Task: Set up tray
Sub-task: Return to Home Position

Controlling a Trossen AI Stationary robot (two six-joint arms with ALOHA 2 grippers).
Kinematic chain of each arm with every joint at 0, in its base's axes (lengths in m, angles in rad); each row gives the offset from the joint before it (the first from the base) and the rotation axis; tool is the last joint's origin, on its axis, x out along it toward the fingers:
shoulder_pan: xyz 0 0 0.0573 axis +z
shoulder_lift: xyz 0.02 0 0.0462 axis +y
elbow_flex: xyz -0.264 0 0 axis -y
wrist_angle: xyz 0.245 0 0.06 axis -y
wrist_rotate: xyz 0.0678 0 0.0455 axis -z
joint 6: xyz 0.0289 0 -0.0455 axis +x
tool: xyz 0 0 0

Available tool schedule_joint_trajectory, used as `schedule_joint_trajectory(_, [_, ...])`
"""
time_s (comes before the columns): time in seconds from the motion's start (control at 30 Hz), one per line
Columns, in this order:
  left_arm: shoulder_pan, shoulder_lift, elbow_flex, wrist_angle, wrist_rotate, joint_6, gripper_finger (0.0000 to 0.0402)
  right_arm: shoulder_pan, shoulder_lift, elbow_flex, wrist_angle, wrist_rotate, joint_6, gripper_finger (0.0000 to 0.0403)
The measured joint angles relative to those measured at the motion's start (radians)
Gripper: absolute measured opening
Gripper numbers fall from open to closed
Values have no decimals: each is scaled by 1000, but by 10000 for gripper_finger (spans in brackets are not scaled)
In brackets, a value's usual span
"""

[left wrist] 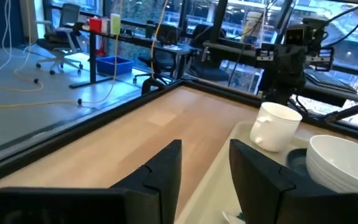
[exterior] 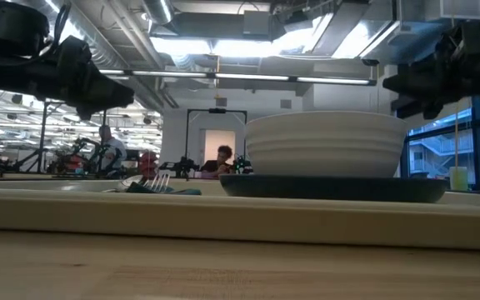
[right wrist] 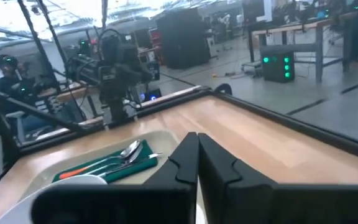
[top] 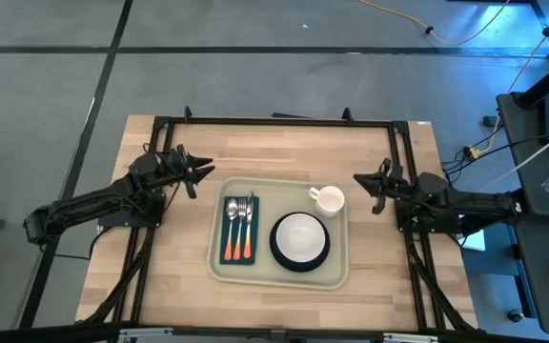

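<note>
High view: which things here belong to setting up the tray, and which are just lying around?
Job: tray, green napkin, orange-handled cutlery, bowl, dark plate, mug; left hand and right hand wait beside it.
Lying about: yellow cable on the floor, desk right of the table.

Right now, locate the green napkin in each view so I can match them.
High view: green napkin on the left part of the tray.
Low view: green napkin left of centre, just behind the tray's near rim.
Left wrist view: not visible.
Right wrist view: green napkin left of centre, on the tray.
Shared landmark: the beige tray.
</note>
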Motion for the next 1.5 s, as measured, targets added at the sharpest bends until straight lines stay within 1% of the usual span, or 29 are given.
schedule_joint_trajectory(0.13, [0, 2, 0, -5, -1, -2, 127, 1, 0, 0, -5, -44, -4, 17])
schedule_joint_trajectory(0.33, [0, 2, 0, -5, -1, -2, 127, 1, 0, 0, -24, -187, -3, 22])
schedule_joint_trajectory(0.43, [0, 2, 0, -6, -1, -3, 127, 1, 0, 0, -24, -227, -3, 23])
schedule_joint_trajectory(1.5, [0, 2, 0, -12, -1, -2, 127, 1, 0, 1, -22, -231, -2, 23])
